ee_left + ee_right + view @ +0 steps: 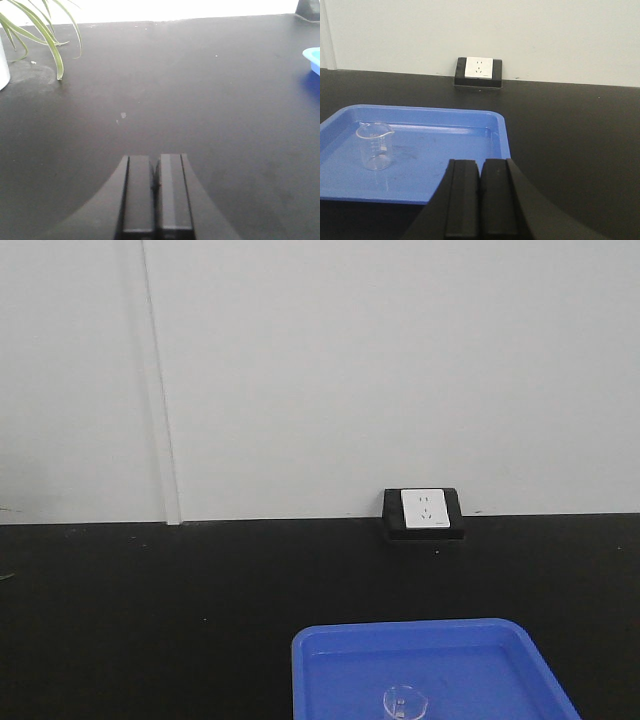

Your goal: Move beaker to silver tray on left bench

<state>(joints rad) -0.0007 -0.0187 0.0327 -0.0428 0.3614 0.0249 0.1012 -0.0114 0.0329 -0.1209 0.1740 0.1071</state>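
The beaker (375,146) stands upright and empty inside the blue tray (502,131), in the tray's left half, with its pour lip turned to the right. It touches nothing but the tray floor.

The right gripper (480,165) is clenched, its two black fingers (464,195) pressed flat together with nothing between them. It hangs just short of the tray's near rim. The beaker lies ahead of it and off to its left, clearly apart.

The tray rests on the black bench (200,100), well short of the back edge, where a white socket (479,68) in a black box sits against the wall.

The left gripper (156,162) is also closed tight and holds nothing. It hovers over bare benchtop, with only a corner of the blue tray showing far to its right. Toward the bench's back left corner, green plant leaves (40,30) droop beside a white pot (2,65).
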